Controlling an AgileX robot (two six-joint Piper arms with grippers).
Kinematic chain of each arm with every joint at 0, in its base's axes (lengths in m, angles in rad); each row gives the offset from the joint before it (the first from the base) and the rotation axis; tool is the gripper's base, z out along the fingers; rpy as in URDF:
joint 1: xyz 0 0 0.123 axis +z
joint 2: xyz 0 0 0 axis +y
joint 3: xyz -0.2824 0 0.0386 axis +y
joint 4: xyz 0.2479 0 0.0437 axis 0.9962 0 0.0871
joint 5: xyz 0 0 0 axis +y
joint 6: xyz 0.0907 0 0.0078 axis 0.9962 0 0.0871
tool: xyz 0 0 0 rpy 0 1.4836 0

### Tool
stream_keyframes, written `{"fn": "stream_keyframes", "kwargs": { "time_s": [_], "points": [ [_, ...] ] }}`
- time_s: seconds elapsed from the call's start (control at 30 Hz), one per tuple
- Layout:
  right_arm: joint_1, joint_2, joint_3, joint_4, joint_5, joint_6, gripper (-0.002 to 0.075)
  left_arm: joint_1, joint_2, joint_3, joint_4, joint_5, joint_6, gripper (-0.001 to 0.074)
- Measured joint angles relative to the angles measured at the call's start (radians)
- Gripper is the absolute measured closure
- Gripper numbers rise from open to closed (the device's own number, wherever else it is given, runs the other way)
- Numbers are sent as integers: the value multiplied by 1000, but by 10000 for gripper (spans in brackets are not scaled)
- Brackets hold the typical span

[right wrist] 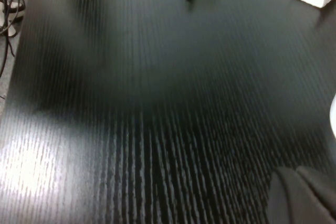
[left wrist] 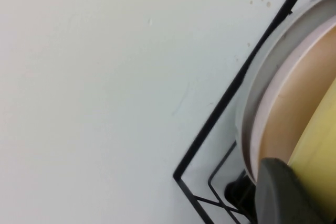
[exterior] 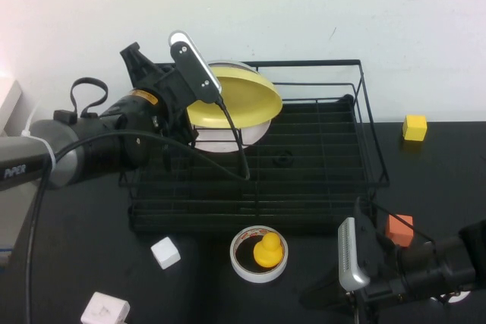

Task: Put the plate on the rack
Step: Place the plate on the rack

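The yellow plate (exterior: 237, 99) is held tilted above the back left part of the black wire rack (exterior: 370, 115). My left gripper (exterior: 194, 111) is shut on the plate's left edge. In the left wrist view one dark finger (left wrist: 286, 195) presses on the yellow plate (left wrist: 321, 145), which sits right beside a pale pink plate with a grey rim (left wrist: 283, 103) and the rack's corner wire (left wrist: 236, 82). That pale plate (exterior: 228, 138) stands in the rack behind and below the yellow one. My right gripper (exterior: 323, 294) rests low over the table at the front right, its fingers (right wrist: 302, 198) together and empty.
A tape roll with a yellow duck (exterior: 259, 254) lies in front of the rack. A white cube (exterior: 165, 252) and a white plug (exterior: 105, 310) lie at the front left. An orange block (exterior: 399, 227) and a yellow block (exterior: 414, 127) are to the right of the rack.
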Motion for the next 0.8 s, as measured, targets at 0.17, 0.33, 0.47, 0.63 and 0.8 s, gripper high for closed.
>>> {"fn": "stream_keyframes", "kwargs": {
  "time_s": [0.17, 0.33, 0.47, 0.63, 0.8],
  "points": [
    [0, 0, 0, 0, 0, 0, 725, -4, 39, 0, 0, -2, 0, 704],
    [0, 0, 0, 0, 0, 0, 725, -4, 80, 0, 9, 3, 0, 702],
    [0, 0, 0, 0, 0, 0, 725, -4, 97, -2, 10, 8, -24, 629],
    [0, 0, 0, 0, 0, 0, 725, -6, 98, -2, 3, -12, -97, 393],
    [0, 0, 0, 0, 2, 0, 725, -9, 98, -2, -4, -84, -116, 286]
  ]
}}
